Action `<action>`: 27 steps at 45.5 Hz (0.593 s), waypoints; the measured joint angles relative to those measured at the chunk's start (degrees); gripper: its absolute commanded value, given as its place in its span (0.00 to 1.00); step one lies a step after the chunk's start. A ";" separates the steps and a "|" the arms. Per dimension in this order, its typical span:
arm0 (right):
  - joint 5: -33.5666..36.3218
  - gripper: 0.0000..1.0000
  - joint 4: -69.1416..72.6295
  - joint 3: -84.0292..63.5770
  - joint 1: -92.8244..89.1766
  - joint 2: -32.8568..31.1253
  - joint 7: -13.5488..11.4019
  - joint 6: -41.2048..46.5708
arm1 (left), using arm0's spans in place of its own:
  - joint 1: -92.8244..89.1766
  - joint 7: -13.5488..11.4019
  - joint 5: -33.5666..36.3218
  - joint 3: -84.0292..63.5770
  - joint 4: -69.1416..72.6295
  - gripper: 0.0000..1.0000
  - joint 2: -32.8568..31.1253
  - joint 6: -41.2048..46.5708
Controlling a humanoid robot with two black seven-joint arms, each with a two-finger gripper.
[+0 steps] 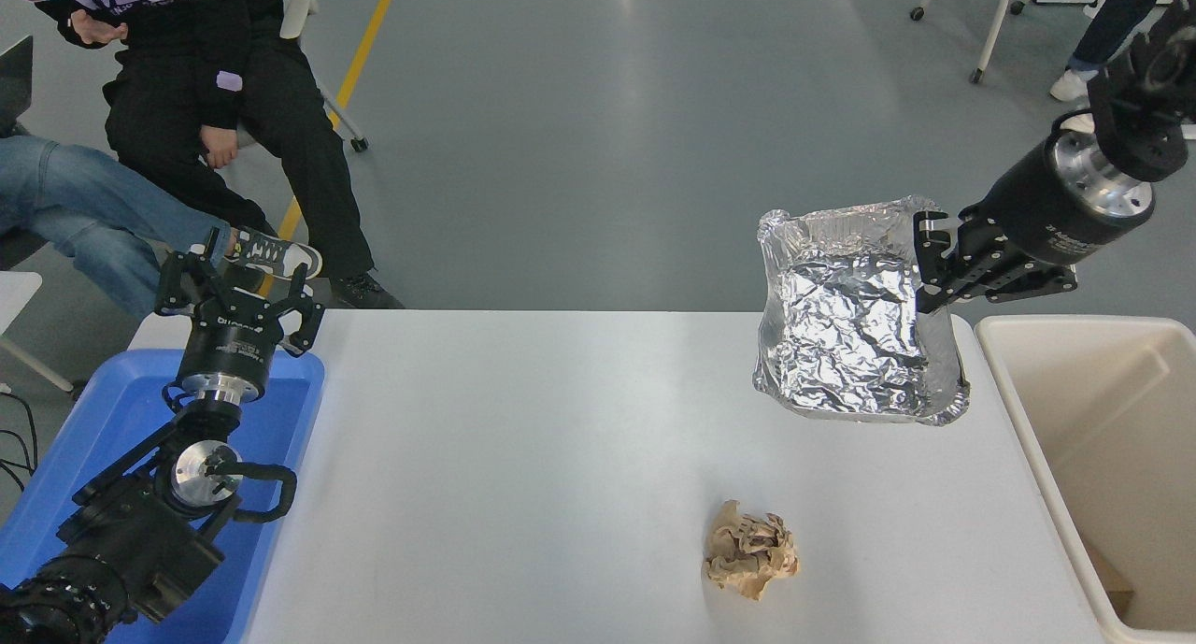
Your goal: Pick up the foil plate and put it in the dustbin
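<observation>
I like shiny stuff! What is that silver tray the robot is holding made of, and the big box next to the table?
The foil plate looks like thin aluminium foil: silver, mirror-shiny, and full of crinkles that catch the light. The right gripper holds it by its rim. The dustbin looks like plastic: cream, smooth and dull, with a thick rounded rim. That is only going by how it looks.
</observation>
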 measured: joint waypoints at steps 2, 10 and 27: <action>-0.14 0.00 0.13 -0.02 0.71 0.12 0.00 0.16 | 0.00 0.00 -0.01 0.00 0.00 0.99 0.00 0.00; -0.42 0.00 0.39 -0.06 2.25 0.37 0.01 0.47 | 0.00 0.00 0.00 0.00 0.00 0.99 0.00 0.00; -0.01 0.00 -1.41 -1.25 2.08 -1.82 0.02 0.66 | 0.00 0.00 0.00 0.00 0.00 0.99 0.01 0.00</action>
